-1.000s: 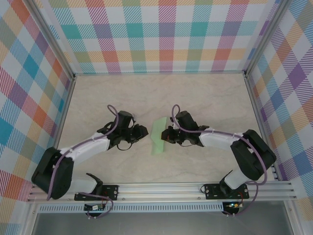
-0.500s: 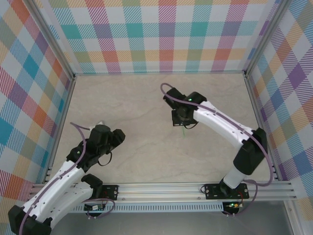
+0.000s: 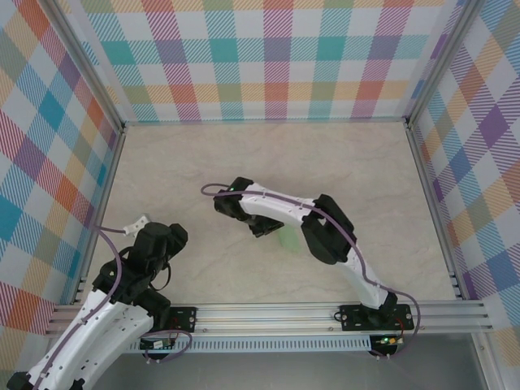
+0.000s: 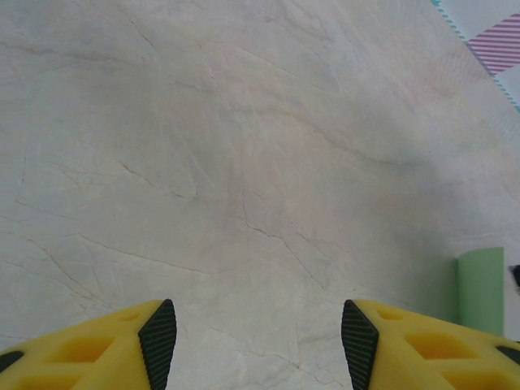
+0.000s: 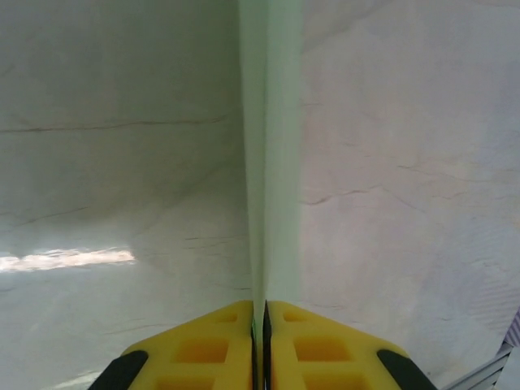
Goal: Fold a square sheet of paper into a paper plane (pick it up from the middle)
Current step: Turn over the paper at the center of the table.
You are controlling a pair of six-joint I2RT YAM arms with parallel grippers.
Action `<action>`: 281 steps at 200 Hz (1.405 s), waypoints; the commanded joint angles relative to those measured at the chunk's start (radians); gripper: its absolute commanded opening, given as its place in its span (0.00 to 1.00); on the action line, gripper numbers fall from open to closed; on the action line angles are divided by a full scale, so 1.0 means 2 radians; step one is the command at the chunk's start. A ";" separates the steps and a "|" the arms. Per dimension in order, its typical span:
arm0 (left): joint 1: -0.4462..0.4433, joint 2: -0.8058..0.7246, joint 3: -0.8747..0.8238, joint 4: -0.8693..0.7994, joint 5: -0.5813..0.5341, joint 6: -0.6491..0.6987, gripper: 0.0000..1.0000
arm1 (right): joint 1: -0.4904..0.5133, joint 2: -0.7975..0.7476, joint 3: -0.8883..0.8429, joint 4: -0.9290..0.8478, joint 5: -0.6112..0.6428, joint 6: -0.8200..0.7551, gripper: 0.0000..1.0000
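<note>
The paper plane [image 5: 272, 146] is a slim folded strip of pale-green paper, seen edge-on and running straight away from my right gripper [image 5: 264, 305], which is shut on its near end. From above, the right arm reaches over the table's middle and a bit of the green paper [image 3: 286, 239] pokes out beside the wrist. In the left wrist view the same paper [image 4: 481, 288] appears at the right edge. My left gripper [image 4: 257, 333] is open over bare table, with nothing between its fingers. It sits pulled back at the near left [image 3: 138, 225].
The marble-look table [image 3: 349, 162] is fenced by aluminium rails and checked walls [image 3: 268, 57]. The right arm's elbow [image 3: 325, 231] hangs over the centre-right. The front rail [image 3: 268, 313] carries both arm bases.
The left gripper has let go, opened and drawn back to the near left. The right arm has carried the folded paper towards the back and then returned it to mid-table.
</note>
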 commanded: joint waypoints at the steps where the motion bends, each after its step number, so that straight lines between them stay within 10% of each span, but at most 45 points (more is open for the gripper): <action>1: 0.006 -0.002 -0.001 -0.016 -0.011 -0.005 0.59 | 0.004 0.009 0.017 0.014 -0.062 0.014 0.18; 99: 0.007 0.067 -0.005 0.083 0.124 0.018 0.62 | -0.035 -0.232 -0.274 0.387 -0.289 0.014 0.69; 141: 0.007 0.147 -0.006 0.152 0.206 0.011 0.60 | -0.081 -0.341 -0.459 0.564 -0.369 0.035 0.52; 207: 0.005 0.263 0.014 0.211 0.283 0.019 0.57 | -0.097 -0.321 -0.530 0.605 -0.361 0.077 0.28; 281: 0.003 0.287 0.012 0.226 0.297 0.024 0.56 | -0.082 -0.272 -0.550 0.653 -0.323 0.189 0.28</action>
